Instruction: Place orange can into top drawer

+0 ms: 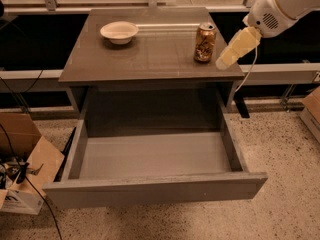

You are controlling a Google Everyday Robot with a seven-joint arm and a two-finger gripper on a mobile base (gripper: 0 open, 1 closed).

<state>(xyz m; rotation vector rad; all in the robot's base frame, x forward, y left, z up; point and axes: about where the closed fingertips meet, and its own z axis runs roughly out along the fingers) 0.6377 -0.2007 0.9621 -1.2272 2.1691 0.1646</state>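
- While the orange can (205,43) stands upright with its silver top showing, the gripper (226,58) hangs just to the right of it, close but apart, with a sliver of tabletop between them.
- Nothing is in the claw's grasp: the can stands free. Whether the claw is spread or closed, I cannot tell from this angle, as only one cream-coloured side of it shows.
- The claw slants down and towards the can, its tip well above the can's base, and the white arm (280,6) rises up and to the right of the can.
- Under the can is the top of the grey cabinet (150,64).
- Well to the left of the can on that same surface sits the white bowl (119,32).
- Below and forward of the can, the top drawer (155,191) is pulled wide open, grey floor bare.
- Far down-left of the can, a cardboard box (30,159) sits on the speckled floor.
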